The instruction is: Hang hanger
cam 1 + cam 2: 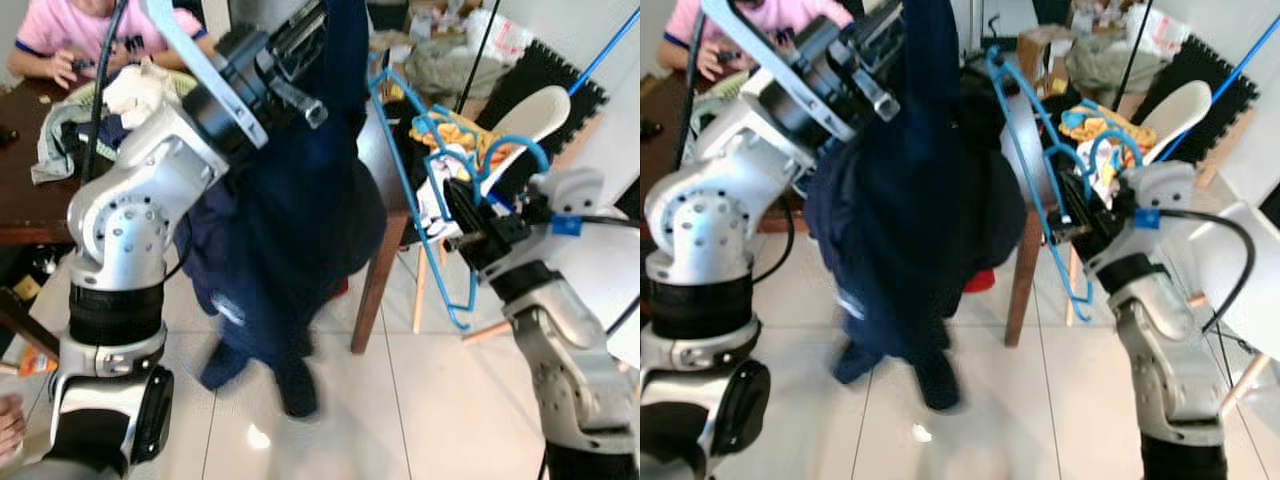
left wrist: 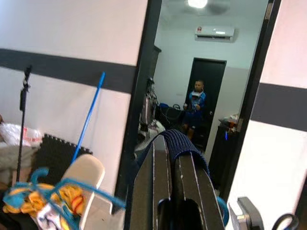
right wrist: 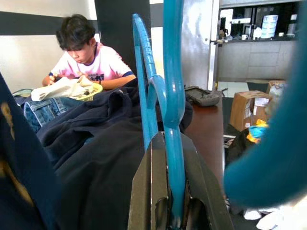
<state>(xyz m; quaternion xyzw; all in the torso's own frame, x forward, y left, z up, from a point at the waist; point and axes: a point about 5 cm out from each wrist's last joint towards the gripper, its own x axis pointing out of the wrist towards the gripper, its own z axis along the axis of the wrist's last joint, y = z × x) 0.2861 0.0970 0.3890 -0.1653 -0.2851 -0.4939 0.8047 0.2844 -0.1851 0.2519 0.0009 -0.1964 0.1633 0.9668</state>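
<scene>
Right hand [image 3: 175,211] clamped on the blue hanger [image 1: 420,200], its long axis running up toward the dark garment [image 1: 290,230] held raised by the left hand [image 2: 172,191] clenched on its ribbed edge, beside the surface [image 1: 30,200]

No readable text, labels, brands or numbers. A dark print on the person's pink shirt [image 3: 98,64] is too small to read.
</scene>
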